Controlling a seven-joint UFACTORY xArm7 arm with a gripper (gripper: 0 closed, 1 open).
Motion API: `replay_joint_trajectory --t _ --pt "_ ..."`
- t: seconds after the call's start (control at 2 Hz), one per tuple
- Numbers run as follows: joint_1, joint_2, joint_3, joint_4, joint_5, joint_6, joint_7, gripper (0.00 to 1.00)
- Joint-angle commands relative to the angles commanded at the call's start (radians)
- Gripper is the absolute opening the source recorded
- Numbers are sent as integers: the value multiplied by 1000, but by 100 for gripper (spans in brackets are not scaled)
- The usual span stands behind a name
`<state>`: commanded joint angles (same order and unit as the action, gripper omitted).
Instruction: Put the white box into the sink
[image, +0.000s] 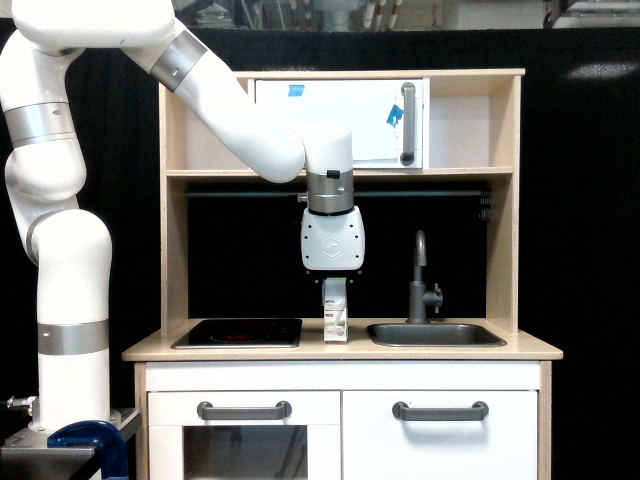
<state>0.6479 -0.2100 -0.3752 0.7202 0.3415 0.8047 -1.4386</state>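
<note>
A: Start at the exterior view's left. What's there?

B: The white arm (60, 250) rises from its base and reaches over to the toy kitchen. On the counter (340, 350) below it lies the flat black stove plate (238, 332), with nothing on it.

A: And the gripper?

B: The gripper (334, 276) hangs down at a slight tilt, just past the stove plate's edge on the exterior view's right. Its body hides the fingertips, so I cannot tell whether it is clamped on anything or slack.

A: Where's the white box?

B: The white box (335, 312) stands upright directly beneath the gripper, its top right at the gripper's underside. Its base looks level with the counter, between stove plate and sink; whether it is resting there or just lifted clear, I cannot tell.

A: So not in the sink?

B: No. The sink (436, 335) sits just beside the box, toward the exterior view's right, with its tall tap (421, 280) behind. The basin looks empty from here, though its floor is mostly hidden by the rim.

A: What's your reading of progress?

B: I'd judge the arm is at the box, gripping or about to. Left to do: carry it across the sink's near rim, lower it in, let go.
</note>
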Motion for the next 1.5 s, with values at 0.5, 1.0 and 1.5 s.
replay_joint_trajectory --t 0.5,1.0,1.5 --pt "-38 212 -23 247 87 86 -99 0" --pt "-94 429 45 502 154 141 -96 0" --pt "-117 479 86 574 152 154 -66 0"
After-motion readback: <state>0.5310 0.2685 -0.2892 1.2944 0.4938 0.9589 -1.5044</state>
